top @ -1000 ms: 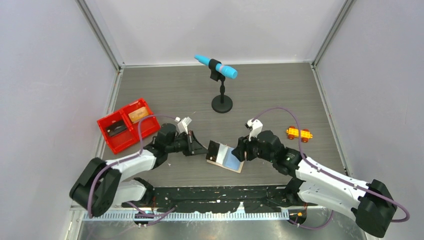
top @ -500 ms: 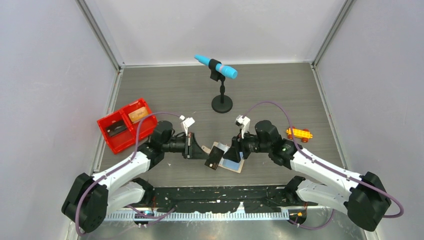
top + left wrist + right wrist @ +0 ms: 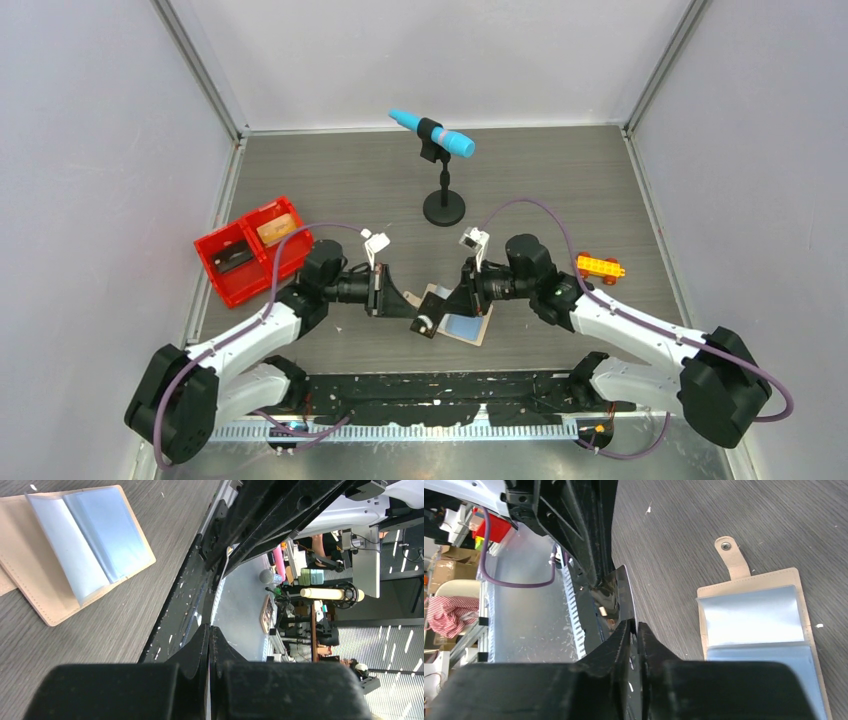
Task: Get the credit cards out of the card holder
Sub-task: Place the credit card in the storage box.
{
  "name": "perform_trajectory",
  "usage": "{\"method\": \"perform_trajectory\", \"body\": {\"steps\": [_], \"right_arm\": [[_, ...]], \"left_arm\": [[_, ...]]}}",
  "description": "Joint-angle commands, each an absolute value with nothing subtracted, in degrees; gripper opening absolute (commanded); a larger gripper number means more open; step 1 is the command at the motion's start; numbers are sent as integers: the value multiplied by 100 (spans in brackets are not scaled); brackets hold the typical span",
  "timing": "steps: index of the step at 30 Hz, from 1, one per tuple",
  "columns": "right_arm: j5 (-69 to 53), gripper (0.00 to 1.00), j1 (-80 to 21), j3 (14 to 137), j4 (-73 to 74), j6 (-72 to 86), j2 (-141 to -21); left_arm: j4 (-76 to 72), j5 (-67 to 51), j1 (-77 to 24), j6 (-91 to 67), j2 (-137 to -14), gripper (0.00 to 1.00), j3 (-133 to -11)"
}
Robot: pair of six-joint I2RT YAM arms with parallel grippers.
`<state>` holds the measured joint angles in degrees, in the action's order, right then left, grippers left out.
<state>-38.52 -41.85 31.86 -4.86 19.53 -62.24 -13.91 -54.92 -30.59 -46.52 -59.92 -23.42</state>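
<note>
Well above the table [image 3: 560, 180], pinches a dark credit card [image 3: 616, 597] in right gripper [image 3: 635, 624], seemingly by one edge; holds left gripper [image 3: 209, 627] pressed together close by; shows card holder [image 3: 468, 327] lying open just beside.

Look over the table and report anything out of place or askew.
One dark credit card stands out: it hangs tilted in the air, pinched by the right end effector beside the open card holder. Nothing looks spilled or damaged.

Red tray [image 3: 232, 292] left, blue microphone [image 3: 432, 132] rear, orange toy car [image 3: 598, 266] right
</note>
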Motion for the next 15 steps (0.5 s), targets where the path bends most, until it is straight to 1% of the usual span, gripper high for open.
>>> {"method": "perform_trajectory", "body": {"steps": [1,2,5,9,11,15], "right_arm": [[-3977,9,-4179,3008,-1562,2453,-6030],[-3936,7,-4181,2918,-1702,2589,-6007],[-3757,5,-4184,2738,-1956,2917,-5895],[-3438,5,-4184,2468,-2393,3450,-5743],[-3213,5,-4179,2364,-2631,3741,-5664],[-2792,5,-4174,2156,-3117,4226,-5444]], "left_arm": [[-1531,-5617,-3043,-4623,-5992,0,-2421],[-1424,-5570,-3037,-4590,-5966,4,-2458],[-1222,-5335,-3041,-4530,-5822,22,-2557],[-1097,-4868,-3019,-4555,-5491,36,-2657],[-1094,-4599,-2992,-4613,-5262,40,-2663],[-1198,-4047,-2930,-4809,-4885,44,-2563]]}}
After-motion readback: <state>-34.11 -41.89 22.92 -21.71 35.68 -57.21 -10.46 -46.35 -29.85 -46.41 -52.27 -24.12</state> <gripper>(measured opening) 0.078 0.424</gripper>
